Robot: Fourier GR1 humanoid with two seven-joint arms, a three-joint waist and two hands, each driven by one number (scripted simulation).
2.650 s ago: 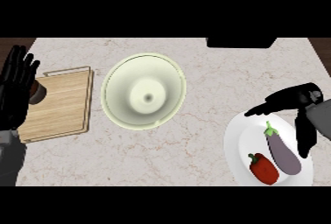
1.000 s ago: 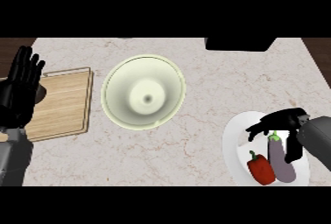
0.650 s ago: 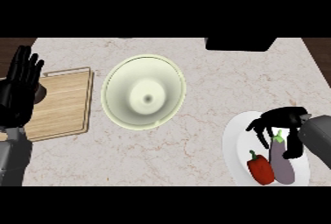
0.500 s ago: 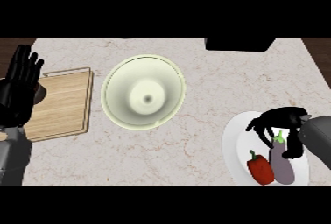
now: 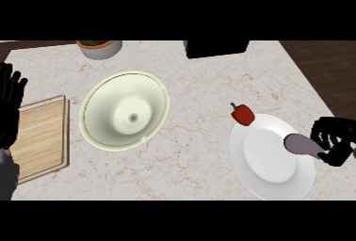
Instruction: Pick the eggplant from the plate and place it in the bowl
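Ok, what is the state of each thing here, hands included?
bowl: upright, empty.
plate: bare in the middle.
eggplant: held at the plate's right edge.
red pepper: at the plate's upper-left rim.
right hand: shut on the eggplant.
left hand: open, resting at the left edge.

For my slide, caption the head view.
Right hand holds the eggplant at the plate's right edge; the bowl sits further left.

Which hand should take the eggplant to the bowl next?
Right. The right hand is curled round the eggplant at the plate's right edge; the left hand rests open at the left edge, nearer the bowl but holding nothing.
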